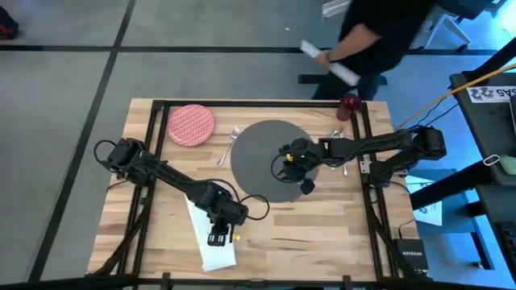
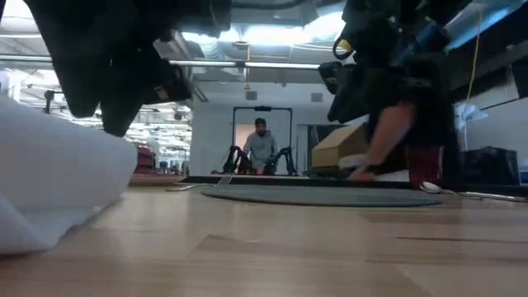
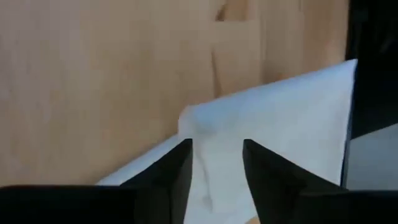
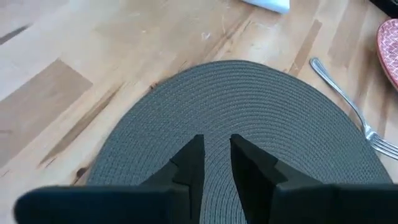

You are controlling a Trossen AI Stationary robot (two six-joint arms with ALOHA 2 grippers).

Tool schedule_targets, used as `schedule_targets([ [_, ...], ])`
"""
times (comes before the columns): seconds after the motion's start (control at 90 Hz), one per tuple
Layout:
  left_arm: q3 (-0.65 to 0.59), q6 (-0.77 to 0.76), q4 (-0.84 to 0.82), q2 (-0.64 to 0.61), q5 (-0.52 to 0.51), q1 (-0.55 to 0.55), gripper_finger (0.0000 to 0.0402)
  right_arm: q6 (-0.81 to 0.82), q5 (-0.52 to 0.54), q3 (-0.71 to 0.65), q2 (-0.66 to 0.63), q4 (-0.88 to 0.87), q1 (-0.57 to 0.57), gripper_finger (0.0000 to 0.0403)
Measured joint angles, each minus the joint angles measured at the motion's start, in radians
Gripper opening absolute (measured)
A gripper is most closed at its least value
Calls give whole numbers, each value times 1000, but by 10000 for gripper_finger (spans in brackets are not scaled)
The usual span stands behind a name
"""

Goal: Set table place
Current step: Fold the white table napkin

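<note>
Left gripper (image 1: pixel 218 238) over napkin (image 1: pixel 211 242) at table (image 1: pixel 322 234) front, fingers apart. Right gripper (image 1: pixel 307 186) above mat (image 1: pixel 262 149), fingers narrowly parted, empty. Plate (image 1: pixel 191 125) far-left.

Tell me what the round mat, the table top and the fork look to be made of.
The round mat looks like dark grey woven fibre, matte, with concentric ribbing. The table top looks like light butcher-block wood, smooth, with visible grain and joined strips. The fork looks like polished silver metal, judging by its shine. The exact materials stay uncertain.
</note>
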Motion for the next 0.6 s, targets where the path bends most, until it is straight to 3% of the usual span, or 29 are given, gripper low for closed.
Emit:
schedule_targets([
  [0.256,-1,56,21,1,0,15,174,0,-18,0,0,1,0,65],
  [0.6,-99,28,139,2,75,43,180,0,-18,0,0,0,0,65],
])
